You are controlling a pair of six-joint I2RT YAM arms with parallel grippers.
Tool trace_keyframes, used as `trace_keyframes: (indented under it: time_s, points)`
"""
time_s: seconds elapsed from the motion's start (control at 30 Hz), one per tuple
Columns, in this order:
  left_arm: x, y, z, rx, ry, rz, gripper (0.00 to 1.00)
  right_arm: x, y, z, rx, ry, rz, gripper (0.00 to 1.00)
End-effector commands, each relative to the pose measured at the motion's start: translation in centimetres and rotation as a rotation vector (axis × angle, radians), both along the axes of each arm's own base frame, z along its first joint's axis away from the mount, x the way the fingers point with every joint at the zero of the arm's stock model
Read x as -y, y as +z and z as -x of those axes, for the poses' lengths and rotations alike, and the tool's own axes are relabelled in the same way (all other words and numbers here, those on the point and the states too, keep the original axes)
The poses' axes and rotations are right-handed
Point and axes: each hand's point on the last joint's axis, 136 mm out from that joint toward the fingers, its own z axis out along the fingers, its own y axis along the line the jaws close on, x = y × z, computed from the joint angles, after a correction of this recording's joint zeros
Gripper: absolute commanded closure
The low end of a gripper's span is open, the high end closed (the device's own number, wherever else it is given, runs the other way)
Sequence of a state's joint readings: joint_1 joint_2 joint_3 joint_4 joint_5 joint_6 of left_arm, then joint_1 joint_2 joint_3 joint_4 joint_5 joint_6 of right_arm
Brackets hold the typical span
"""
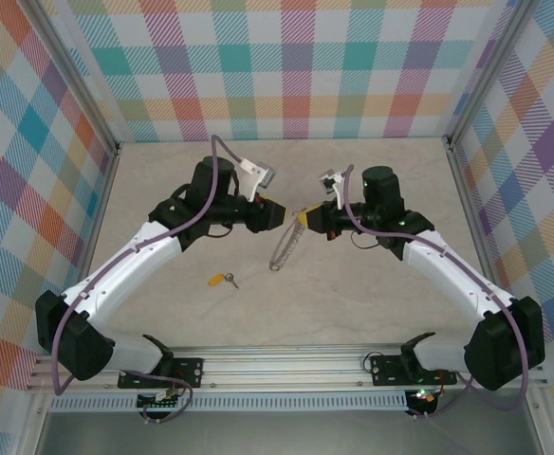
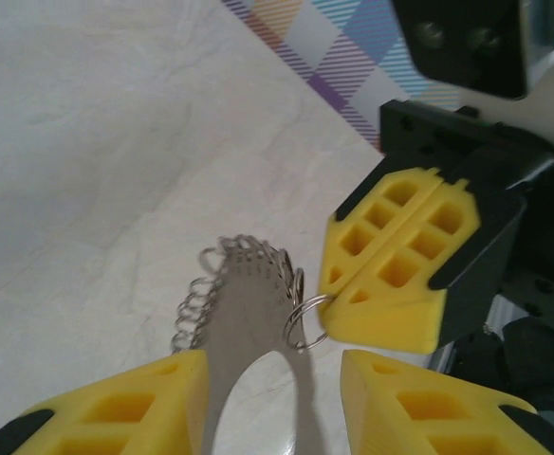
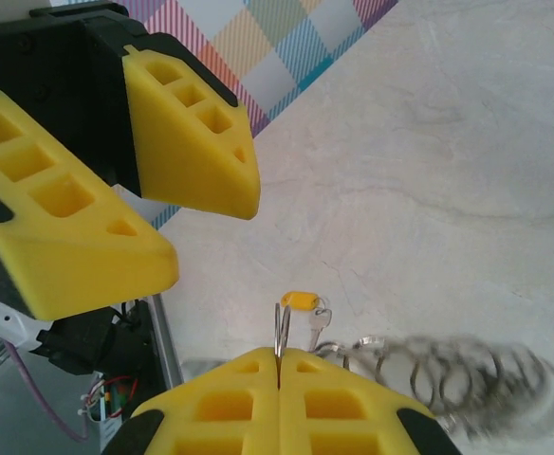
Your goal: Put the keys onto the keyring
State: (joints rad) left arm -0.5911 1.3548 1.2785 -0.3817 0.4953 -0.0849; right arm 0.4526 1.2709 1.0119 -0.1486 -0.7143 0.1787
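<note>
Counter (image 1: pixel 353 303): pale marbled top, closed in by plaid walls (image 1: pixel 296 66) at the back and on both sides, with a metal rail (image 1: pixel 286 365) along the near edge. I see bare surface past the fingertips all the way to the back wall, and more bare surface toward the rail between the two arms.

Left fingers (image 1: pixel 277 213): spread, with a clear gap between the pads and nothing gripped. Their tips face the right fingers, close but not touching.

Right fingers (image 3: pixel 279 365): pressed together, pinching the small split ring at one end of the keyring (image 1: pixel 285 248). The ring stands on edge in the seam between the pads. From there the fine chain hangs down and trails toward the rail, below the gap between the two sets of fingers. I cannot tell if its far end rests on the counter. It is blurred in the right wrist view.

Key (image 1: pixel 222 280): flat on the counter, yellow head and short dark blade. It lies nearer the rail than either set of fingertips, off to the left fingers' side, well apart from the chain, with open room all round it.
</note>
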Motion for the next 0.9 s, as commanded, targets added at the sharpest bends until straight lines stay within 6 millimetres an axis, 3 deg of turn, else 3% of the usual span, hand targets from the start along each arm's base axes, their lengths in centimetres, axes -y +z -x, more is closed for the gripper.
trace_keyframes:
  time_s: [0.0, 0.87]
  points:
    - [0.2, 1.4, 0.7, 0.033, -0.051, 0.064, 0.61, -0.5, 2.2, 0.3, 0.055, 0.049, -0.064, 1.00]
    - [1.4, 0.9, 0.1, 0.014, -0.080, 0.125, 0.62, -1.1, 3.0, 1.7, 0.031, 0.142, -0.129, 1.00]
